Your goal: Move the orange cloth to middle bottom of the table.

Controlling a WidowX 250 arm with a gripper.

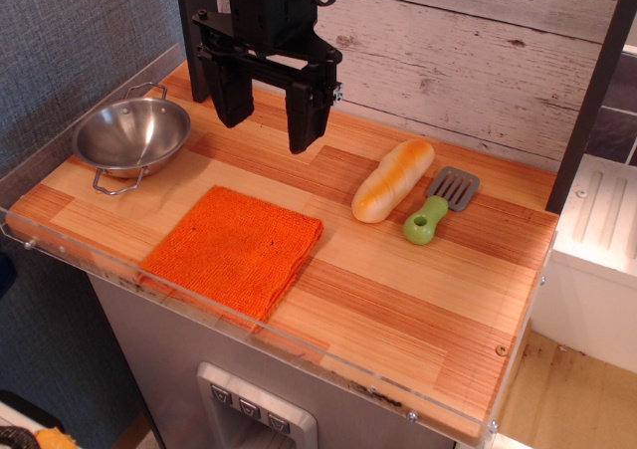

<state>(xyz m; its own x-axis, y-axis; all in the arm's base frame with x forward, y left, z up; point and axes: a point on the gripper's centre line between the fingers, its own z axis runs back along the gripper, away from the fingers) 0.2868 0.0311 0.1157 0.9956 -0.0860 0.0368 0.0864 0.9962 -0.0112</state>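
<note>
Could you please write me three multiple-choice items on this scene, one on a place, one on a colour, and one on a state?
1. Where does the cloth lie?
A. at the table's front edge
B. inside the bowl
C. under the bread

2. What colour is the spatula's handle?
A. red
B. green
C. blue

3. How is the gripper?
A. shut on the cloth
B. shut on the bread
C. open, holding nothing

Key: 1 A, the cloth lies flat against the clear front rim. 2 B, the handle is bright green below a grey blade. 3 C, the jaws stand apart above the table, with nothing between them.
</note>
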